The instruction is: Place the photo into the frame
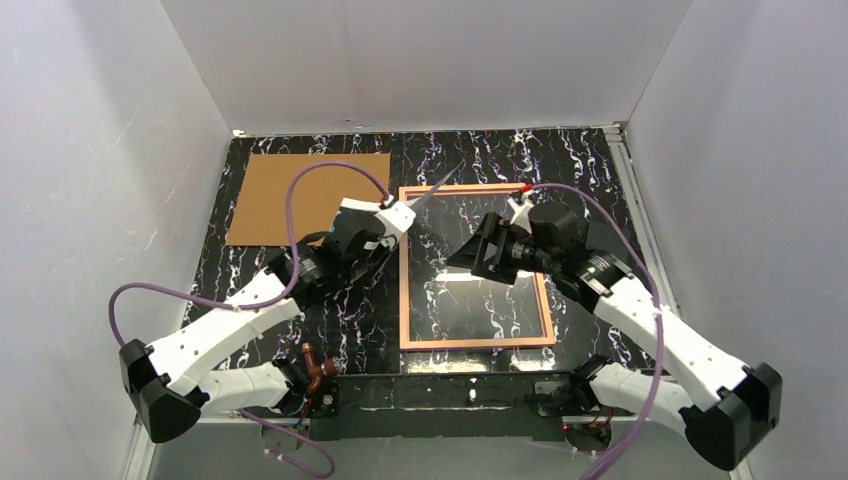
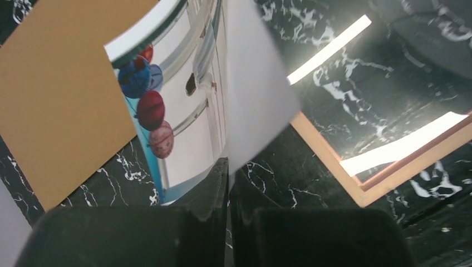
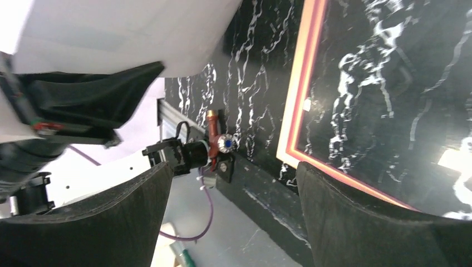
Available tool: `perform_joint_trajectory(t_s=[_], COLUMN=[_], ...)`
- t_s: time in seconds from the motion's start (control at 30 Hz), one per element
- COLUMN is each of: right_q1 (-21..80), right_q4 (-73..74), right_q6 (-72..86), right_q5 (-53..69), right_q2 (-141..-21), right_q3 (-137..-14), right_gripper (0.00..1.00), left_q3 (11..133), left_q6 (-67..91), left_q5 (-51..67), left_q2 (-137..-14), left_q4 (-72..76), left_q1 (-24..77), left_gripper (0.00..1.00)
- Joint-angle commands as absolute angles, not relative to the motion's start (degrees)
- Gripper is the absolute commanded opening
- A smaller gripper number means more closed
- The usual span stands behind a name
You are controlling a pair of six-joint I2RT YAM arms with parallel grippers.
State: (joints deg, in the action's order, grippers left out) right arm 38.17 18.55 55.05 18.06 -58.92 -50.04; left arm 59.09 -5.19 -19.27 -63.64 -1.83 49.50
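Observation:
My left gripper [image 2: 229, 167] is shut on the lower edge of the photo [image 2: 189, 111]. The print stands nearly on edge and bows, with red and blue balloons on one face and a white back. From above, the photo [image 1: 437, 186] is a thin sliver over the far left corner of the frame [image 1: 404, 270], beyond the left gripper [image 1: 405, 212]. The frame lies flat on the black marble table, its copper edge [image 2: 356, 183] just right of the photo. My right gripper [image 1: 465, 252] hovers over the frame [image 3: 300, 100], open [image 3: 234, 183] and holding nothing; the photo's white back [image 3: 128, 33] is up to its left.
The plain brown backing board [image 1: 290, 200] lies flat at the table's far left, beside the photo [image 2: 61, 100]. White walls close in three sides. A brass fitting [image 3: 214, 139] and purple cable [image 1: 330, 175] sit at the near table edge.

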Motion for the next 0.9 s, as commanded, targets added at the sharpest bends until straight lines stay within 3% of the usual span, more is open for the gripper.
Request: perform_joint_trajectory(t_s=[0.0, 0.2, 0.47, 0.73, 0.87], right_q1=[36.2, 30.9, 19.0, 12.6, 10.9], right_q4=[23.8, 23.5, 16.9, 7.4, 7.8], right_q6=[48.1, 41.6, 34.2, 31.1, 30.9], right_q5=[11.4, 15.5, 33.4, 49.1, 49.7], right_q2=[-52.6, -47.8, -46.4, -51.2, -53.0], right_q3=[-51.1, -50.0, -48.5, -48.5, -47.9], right_gripper=[0.91, 0.93, 0.93, 0.93, 0.93], left_q3=[68.3, 82.3, 91.8, 90.3, 80.9], left_q6=[-0.6, 5.2, 11.4, 17.6, 19.8], left_q5=[-16.7, -7.7, -0.1, 7.8, 2.7], left_q2=[-61.4, -61.7, -59.0, -55.8, -51.2], left_q4=[-12.2, -18.1, -21.5, -23.1, -23.6], left_q1=[49.5, 49.5, 49.5, 49.5, 49.5], left_gripper=[0.0, 0.0, 0.0, 0.0, 0.0])
